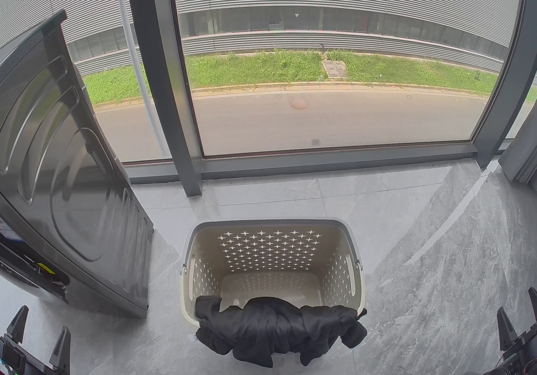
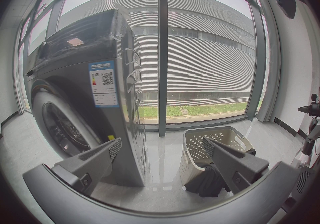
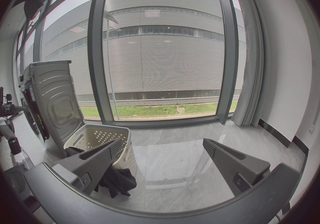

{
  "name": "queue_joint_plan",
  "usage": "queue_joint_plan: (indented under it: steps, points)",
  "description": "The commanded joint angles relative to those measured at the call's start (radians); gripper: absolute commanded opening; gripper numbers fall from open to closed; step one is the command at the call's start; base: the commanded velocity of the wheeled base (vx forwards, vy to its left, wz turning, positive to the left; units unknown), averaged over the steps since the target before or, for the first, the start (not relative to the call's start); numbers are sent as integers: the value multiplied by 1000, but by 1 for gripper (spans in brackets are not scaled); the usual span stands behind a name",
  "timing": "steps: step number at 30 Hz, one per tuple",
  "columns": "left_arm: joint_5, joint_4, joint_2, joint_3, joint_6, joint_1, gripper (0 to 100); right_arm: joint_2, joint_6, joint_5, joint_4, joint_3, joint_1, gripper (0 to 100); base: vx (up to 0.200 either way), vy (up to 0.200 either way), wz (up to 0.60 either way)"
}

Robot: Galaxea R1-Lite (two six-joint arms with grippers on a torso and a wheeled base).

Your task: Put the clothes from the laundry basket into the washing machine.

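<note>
1. Clothes (image 1: 277,331): one black garment draped over the near rim of the laundry basket (image 1: 268,223). Part of it lies inside and part hangs down the outer wall. It sits ahead of both sets of jaws, roughly midway between them, and touches neither.
2. Laundry basket: cream plastic with star-shaped holes, standing upright on the grey stone floor (image 1: 436,258), ahead of and between the two grippers.
3. Washing machine (image 1: 72,180): a dark cabinet just beside the basket, on the left jaws' side and ahead of them. From the left wrist, its round drum opening (image 2: 63,127) appears beyond one finger.
4. Left gripper (image 1: 43,321): jaws spread wide with nothing between them. It is held low, short of the machine and off to the garment's side.
5. Right gripper (image 1: 517,303): jaws likewise spread wide and holding nothing. It is well apart from the basket on the opposite side.
6. Window (image 1: 335,57): full-height glazing beyond the basket, far ahead of both jaws.
</note>
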Motion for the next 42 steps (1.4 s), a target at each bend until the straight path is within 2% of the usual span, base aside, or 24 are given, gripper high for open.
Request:
queue_joint_plan:
  steps: [1, 7, 13, 42]
  points:
    - [1, 0, -17, 16, 0, -1, 100, -14, 0, 0, 0, 18, -1, 100, -200, 0, 0]
    - [1, 0, -17, 16, 0, 1, 100, -14, 0, 0, 0, 18, -1, 100, -200, 0, 0]
    - [1, 0, -17, 16, 1, -1, 100, -14, 0, 0, 0, 18, -1, 100, 0, 0, 0]
    - [-1, 0, -17, 16, 0, -1, 100, -14, 0, 0, 0, 18, -1, 100, 0, 200, 0]
